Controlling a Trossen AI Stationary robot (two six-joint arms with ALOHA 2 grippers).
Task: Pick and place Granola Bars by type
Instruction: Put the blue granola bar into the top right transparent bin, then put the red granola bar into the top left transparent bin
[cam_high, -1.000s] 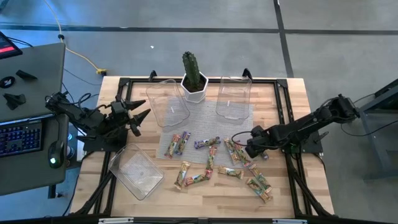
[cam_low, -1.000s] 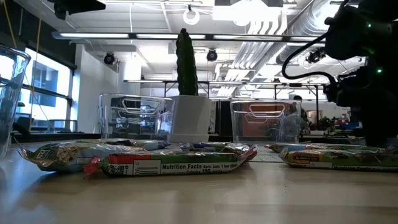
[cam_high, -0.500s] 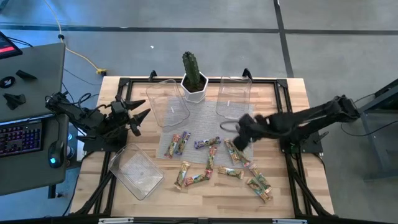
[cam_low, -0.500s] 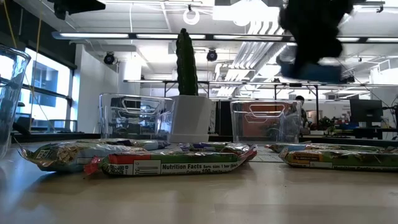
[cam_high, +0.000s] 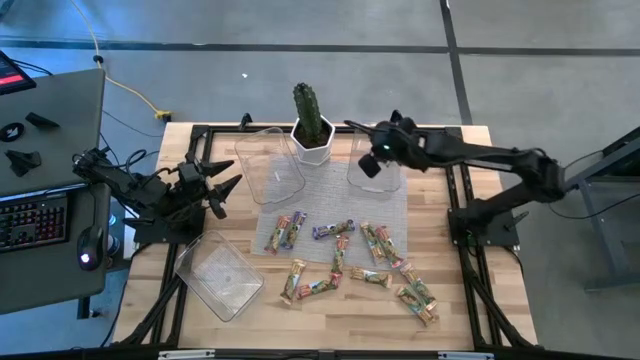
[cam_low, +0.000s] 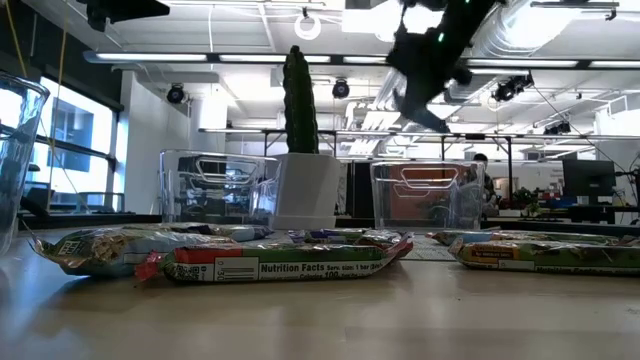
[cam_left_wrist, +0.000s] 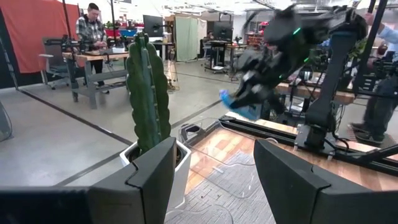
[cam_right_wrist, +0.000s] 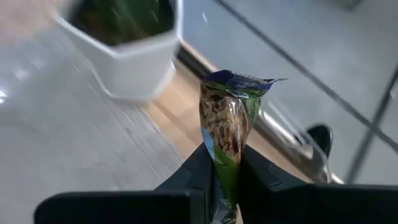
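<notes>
Since a second ago the right arm has swung away from the scattered bars at the table's right-centre and now reaches over the far right clear tub (cam_high: 375, 158), carrying one bar with it; the left arm has not shifted. Nearest the front edge, the loose Granola Bars (cam_high: 352, 258) lie spread on the wood and on the grey mat (cam_high: 330, 195), some touching, a few down by the right front. To their left an empty clear tub (cam_high: 220, 278) sits tilted near the front left corner. Farther back on the left, the left gripper (cam_high: 228, 188) waits above the table edge with its fingers spread apart and nothing between them. Beyond the mat, two more clear tubs stand at either side of the white pot (cam_high: 313, 140) with the cactus (cam_high: 306, 103); the left one (cam_high: 268, 165) is empty. The right gripper (cam_high: 369, 163) hangs above the right tub's near rim, and in the right wrist view its fingers (cam_right_wrist: 193, 169) pinch the lower end of a green-and-purple wrapped bar (cam_right_wrist: 224, 124), which stands upright between them
</notes>
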